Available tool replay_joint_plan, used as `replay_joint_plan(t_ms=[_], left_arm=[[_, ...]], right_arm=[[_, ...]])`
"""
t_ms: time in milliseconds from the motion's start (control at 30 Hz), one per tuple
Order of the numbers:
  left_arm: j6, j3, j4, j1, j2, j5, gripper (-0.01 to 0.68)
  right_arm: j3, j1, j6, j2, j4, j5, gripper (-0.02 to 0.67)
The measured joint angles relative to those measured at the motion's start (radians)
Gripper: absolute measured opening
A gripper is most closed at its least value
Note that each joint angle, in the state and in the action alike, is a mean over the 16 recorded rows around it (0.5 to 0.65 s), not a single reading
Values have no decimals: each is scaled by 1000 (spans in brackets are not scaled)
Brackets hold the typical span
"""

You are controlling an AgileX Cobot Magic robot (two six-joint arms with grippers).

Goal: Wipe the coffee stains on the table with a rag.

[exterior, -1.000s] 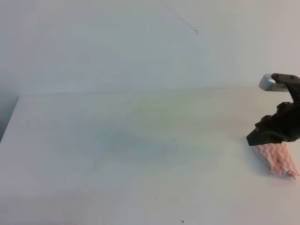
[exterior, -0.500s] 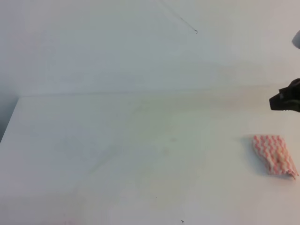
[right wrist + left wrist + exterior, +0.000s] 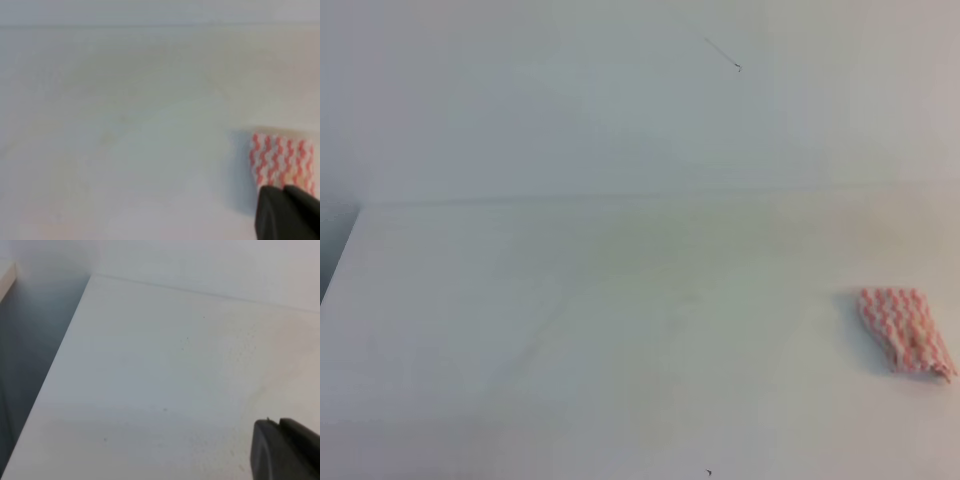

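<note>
The rag point(image 3: 905, 330), a small cloth with red-pink and white zigzag stripes, lies loose near the right edge of the white table point(image 3: 620, 320). Neither arm appears in the exterior high view. In the right wrist view the rag point(image 3: 280, 159) sits just beyond my right gripper point(image 3: 283, 189), whose dark fingertips are pressed together, clear of the cloth and empty. My left gripper point(image 3: 276, 422) shows only as dark tips at the lower right of its view, shut over bare table point(image 3: 150, 370). No brown coffee stains show in any view, only a faint yellowish tinge mid-table.
A plain pale wall point(image 3: 620, 100) rises behind the table's back edge. The table's left edge point(image 3: 55, 375) drops into a dark gap. A tiny dark speck point(image 3: 708, 472) lies near the front edge.
A second ago my right gripper was down on the rag. It let go, lifted away and left the exterior high view to the right. The rag now lies uncovered in the same spot.
</note>
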Motion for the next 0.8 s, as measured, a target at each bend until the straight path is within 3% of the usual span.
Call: replay_joint_plan(t_ms=[333, 800], left_arm=[[0, 3, 0, 0, -2, 0, 1], [0, 3, 0, 0, -2, 0, 1]], right_arm=[[153, 0, 2, -146, -27, -60, 0], [173, 0, -16, -189, -18, -59, 0]])
